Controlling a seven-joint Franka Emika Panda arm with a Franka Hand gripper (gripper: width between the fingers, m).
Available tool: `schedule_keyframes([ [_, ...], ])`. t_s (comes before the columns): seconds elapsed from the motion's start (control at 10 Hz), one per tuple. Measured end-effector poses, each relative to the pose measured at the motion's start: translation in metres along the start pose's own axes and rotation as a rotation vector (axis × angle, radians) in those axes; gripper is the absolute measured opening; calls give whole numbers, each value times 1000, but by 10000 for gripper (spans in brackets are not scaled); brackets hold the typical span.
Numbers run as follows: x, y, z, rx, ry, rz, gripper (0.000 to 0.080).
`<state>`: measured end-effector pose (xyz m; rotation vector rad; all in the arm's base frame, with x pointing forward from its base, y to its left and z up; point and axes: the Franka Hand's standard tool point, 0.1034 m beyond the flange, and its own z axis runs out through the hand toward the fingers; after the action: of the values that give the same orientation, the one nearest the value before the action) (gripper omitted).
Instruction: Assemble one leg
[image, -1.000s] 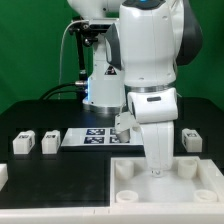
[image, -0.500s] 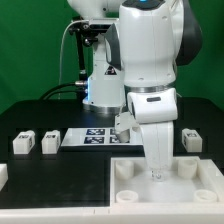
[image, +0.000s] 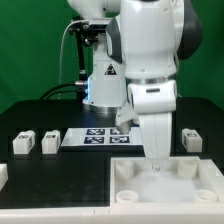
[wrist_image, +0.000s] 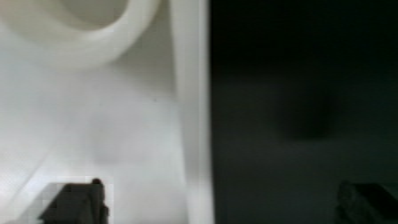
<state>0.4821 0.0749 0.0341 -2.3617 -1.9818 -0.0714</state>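
Note:
Three legs, small white blocks with tags, stand on the black table: two at the exterior view's left (image: 22, 143) (image: 50, 141) and one at its right (image: 190, 139). My gripper (image: 156, 163) points down over the far edge of the large flat white square piece (image: 150, 190), between its two far round sockets. In the wrist view my gripper (wrist_image: 222, 204) is open and empty. One fingertip (wrist_image: 75, 202) is over the white piece (wrist_image: 89, 110) and the other (wrist_image: 370, 202) over the dark table. A round socket (wrist_image: 89, 25) shows near the picture's edge.
The marker board (image: 98, 137) lies behind the white piece, partly hidden by my arm. A small white thing (image: 121, 127) shows beside my wrist, too hidden to name. Another white part (image: 3, 173) sits at the exterior view's left edge. The robot base (image: 100, 90) stands at the back.
The gripper sits a little higher over the white piece. The legs have not moved.

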Motion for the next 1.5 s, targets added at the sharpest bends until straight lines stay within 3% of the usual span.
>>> schedule_keyframes([
  [0.1,15,-2,-21,-26,-2,27,649],
  [0.3,45,-10,-44,-14,-9,253,649],
  [0.4,68,-12,-51,-27,9,423,649],
  [0.5,77,-16,-46,-45,41,484,649],
  [0.6,69,-18,-37,-36,60,592,649],
  [0.8,73,-18,-40,-27,66,784,649],
  [0.9,74,-23,-35,-9,65,906,649],
  [1.0,76,-37,-26,23,47,1060,649],
  [1.1,84,-48,-25,31,39,1188,649],
  [1.3,88,-57,-21,36,37,1308,649],
  [1.4,84,-53,-17,2,98,1288,649],
  [1.5,81,-57,-14,13,77,1289,649],
])
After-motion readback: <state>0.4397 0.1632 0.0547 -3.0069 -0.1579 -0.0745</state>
